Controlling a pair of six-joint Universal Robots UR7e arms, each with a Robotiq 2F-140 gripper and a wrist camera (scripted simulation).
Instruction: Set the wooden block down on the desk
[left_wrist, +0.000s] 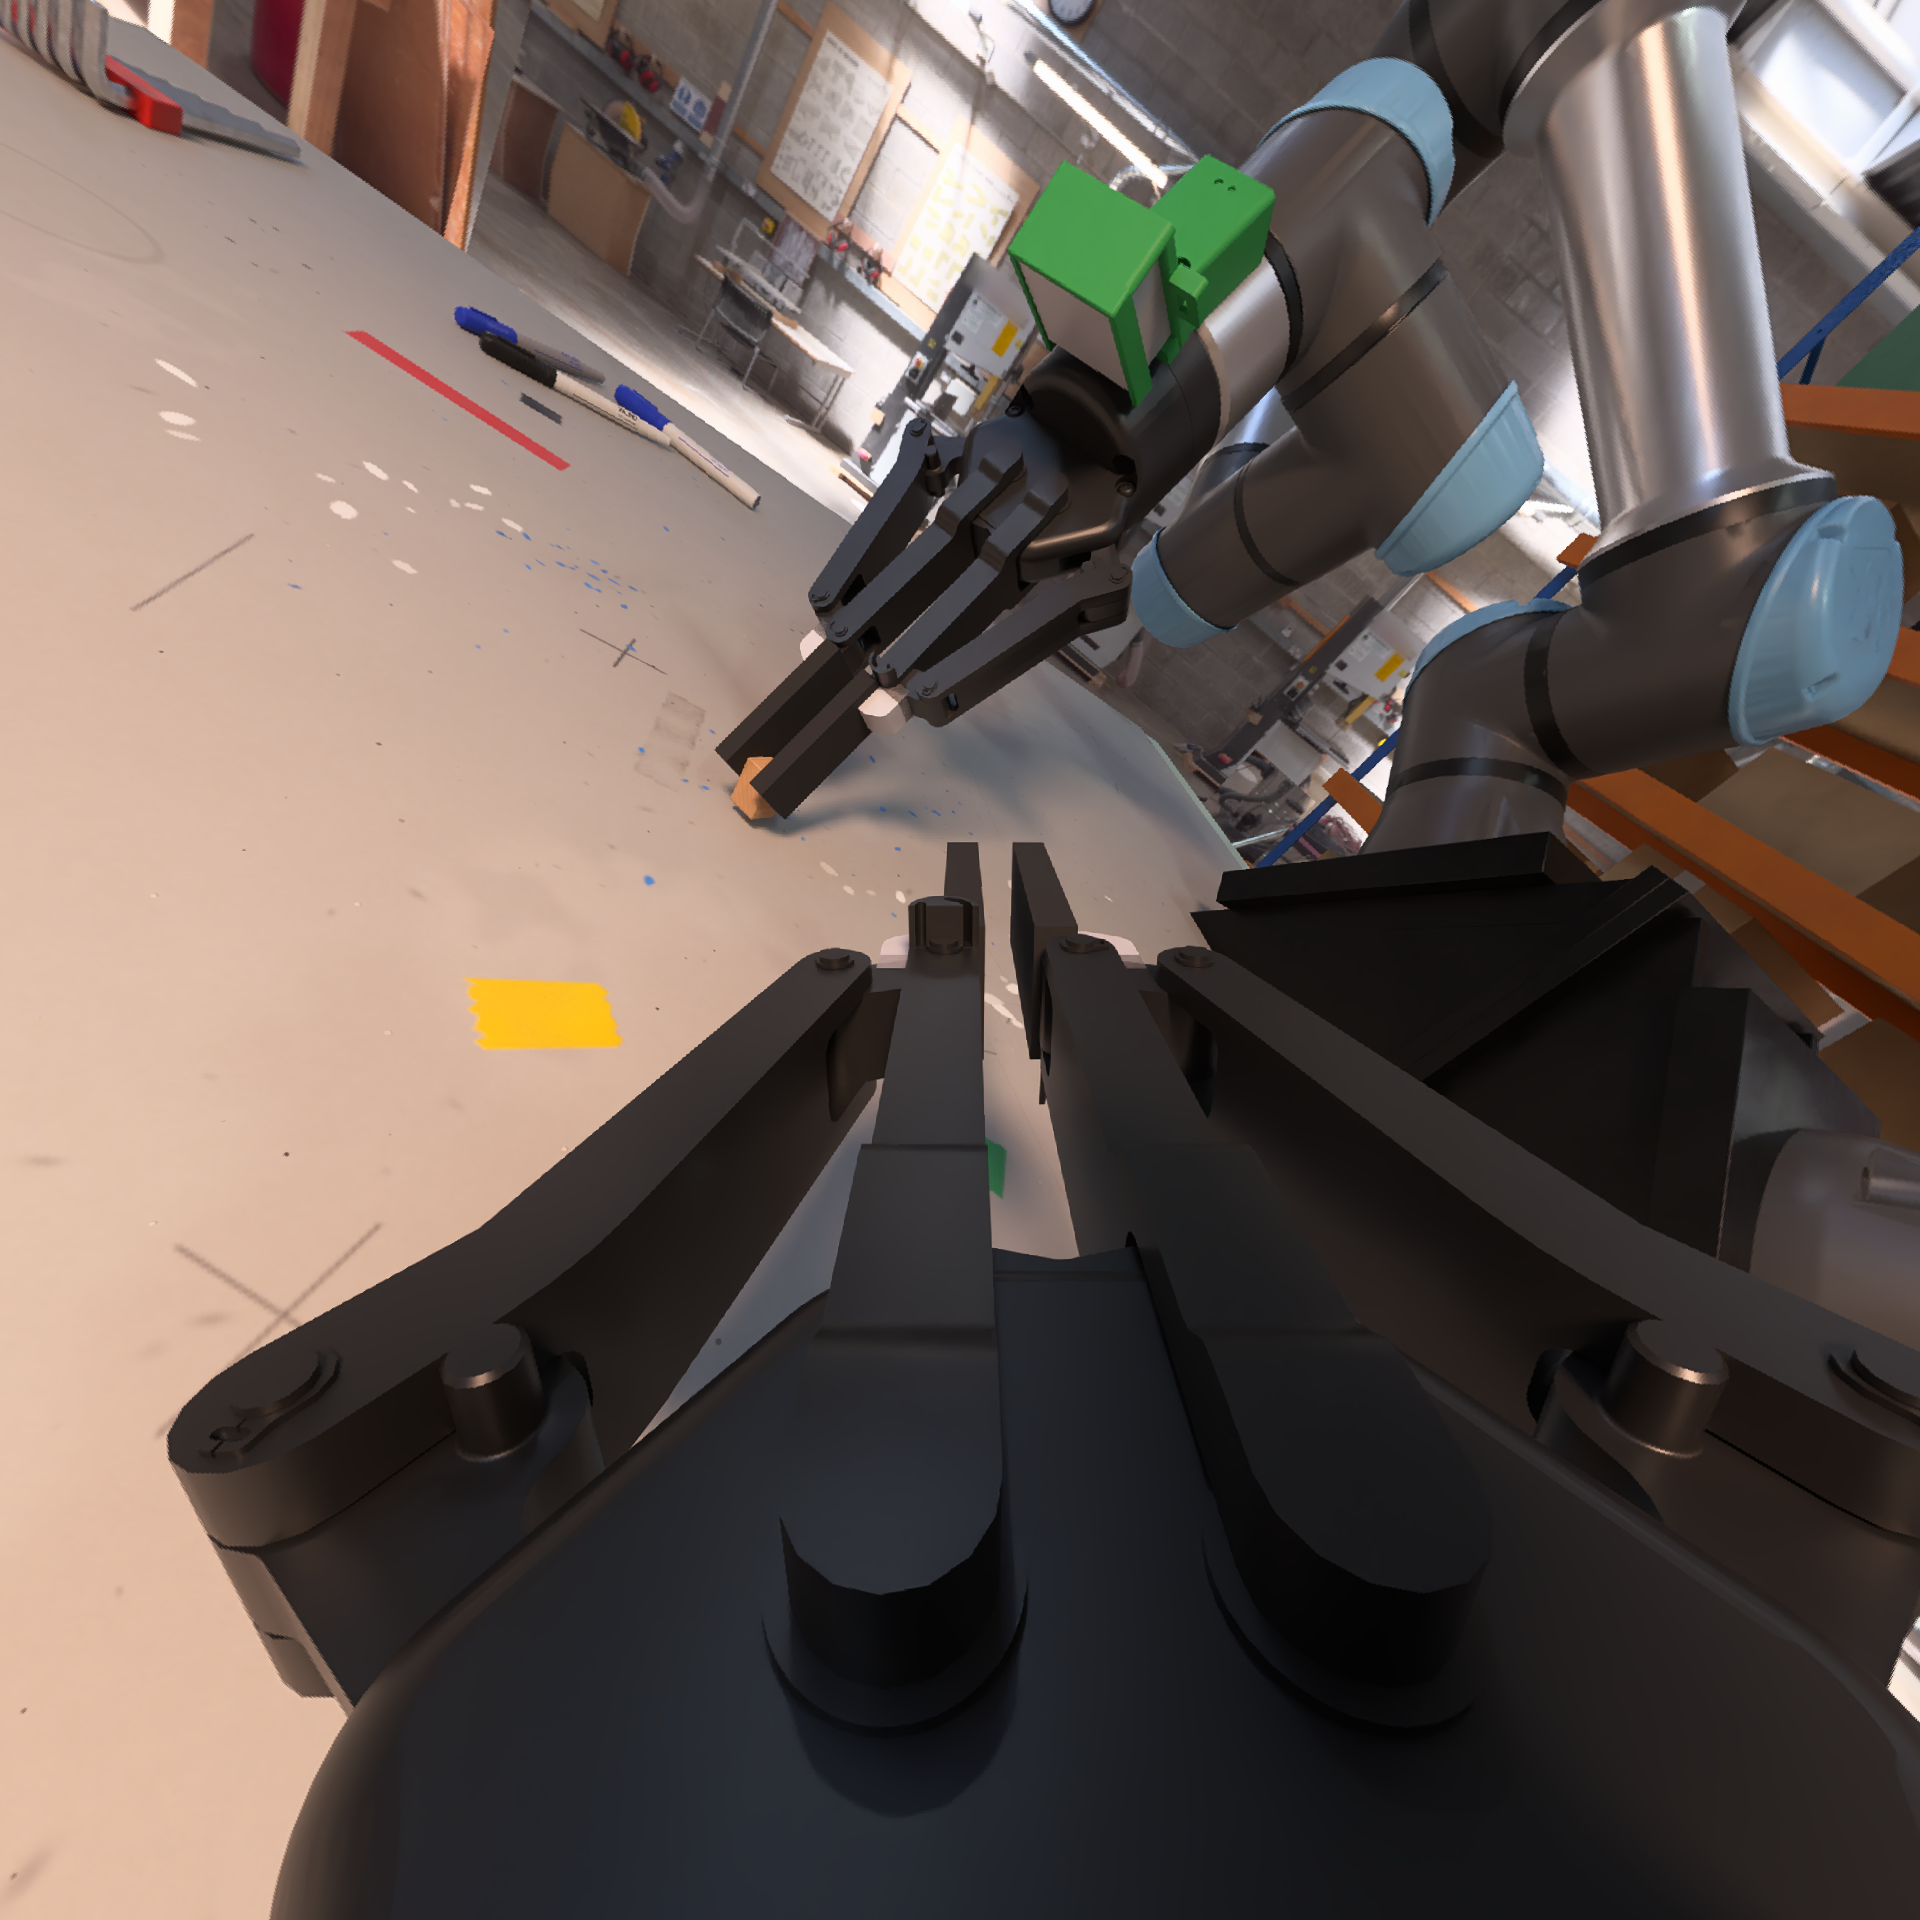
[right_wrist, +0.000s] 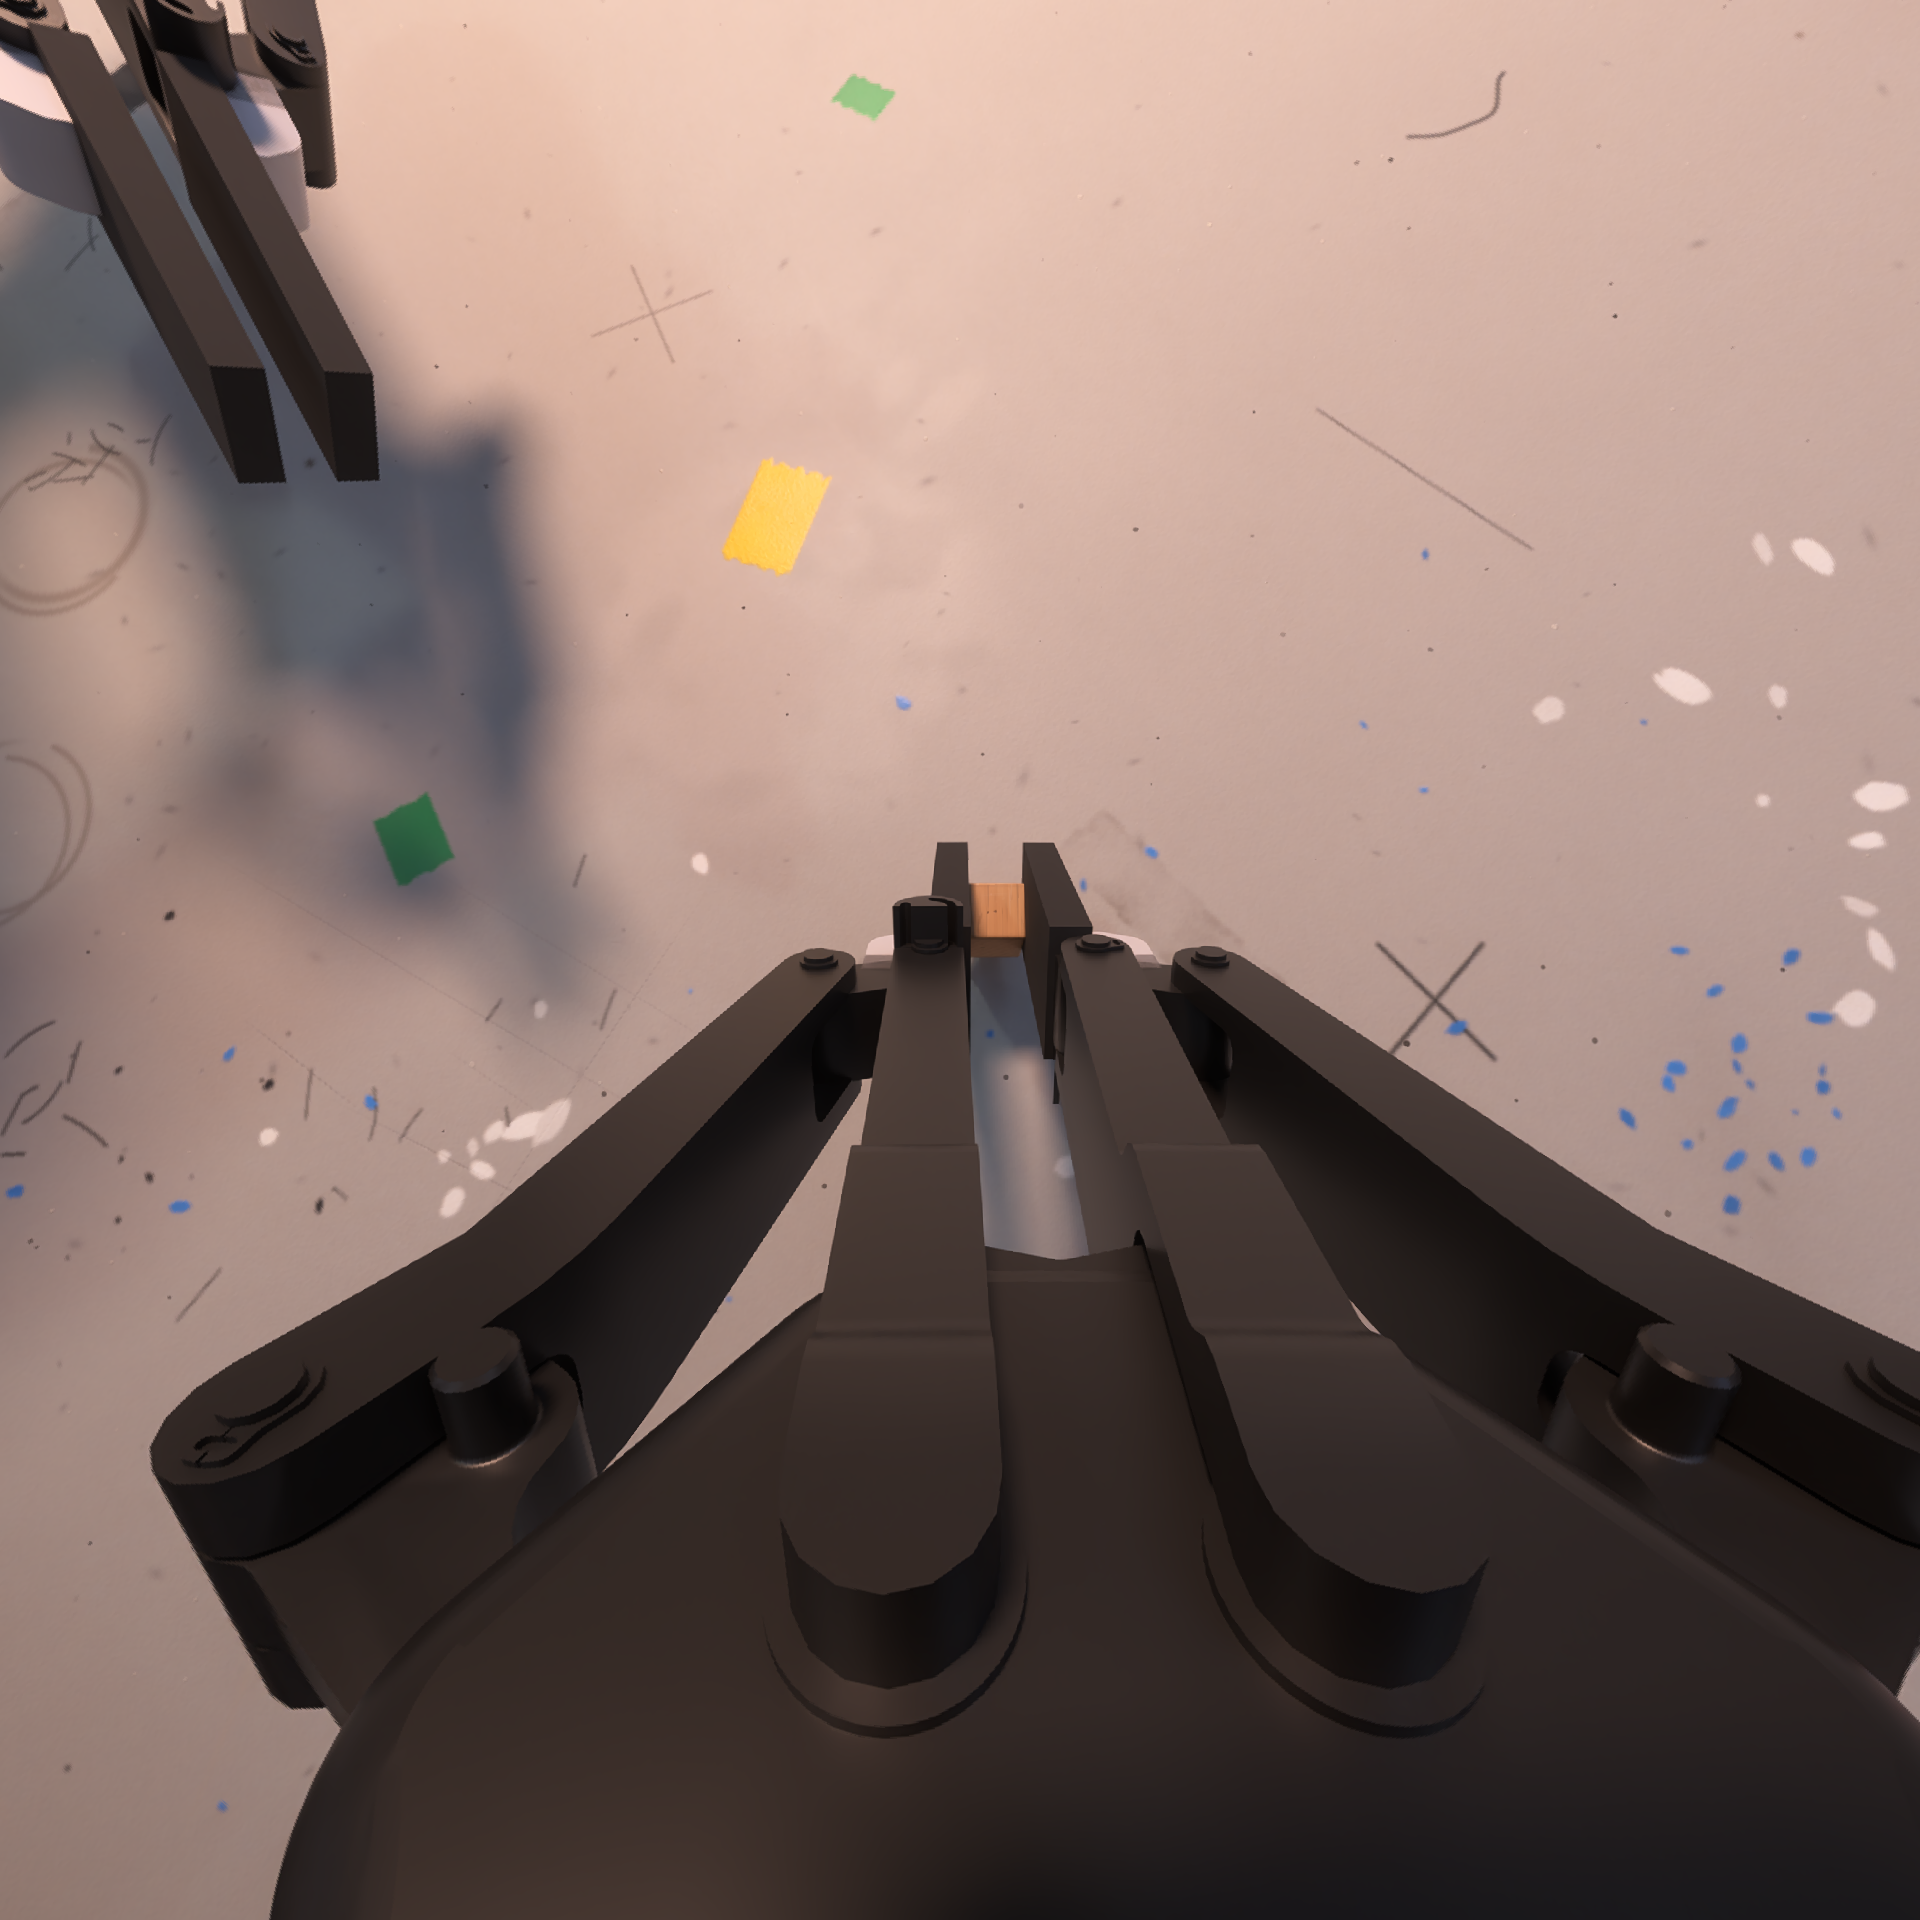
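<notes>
Now, block: the wooden block (right_wrist: 997, 910) sits clamped between the right gripper's (right_wrist: 1000, 883) fingers (right_wrist: 950, 878), near their tips, its square end face turned back up toward the wrist.
Right fingers: drawn in on the block from both sides; from the left wrist view the right gripper (left_wrist: 764, 774) slants down at the worktop (left_wrist: 312, 831) with the block (left_wrist: 750, 798) poking out below the finger ends.
Block to worktop: its lower corner looks at or just above the surface; I cannot tell whether it touches.
Key relation: the block lies straight ahead along the right fingers, with the worktop directly beyond, so the last lowering runs along the finger axis; its long axis cannot be read, as it looks near cubic.
Left fingers: the left gripper (left_wrist: 995, 868) has its fingers nearly together with a narrow gap, holding nothing, well apart from the block.
Nearer arm: the right, by far.
Next, as a judgement: settle the block flat, then part the fingers.
Risk: the slanted approach may land an edge first and tip it.
</notes>
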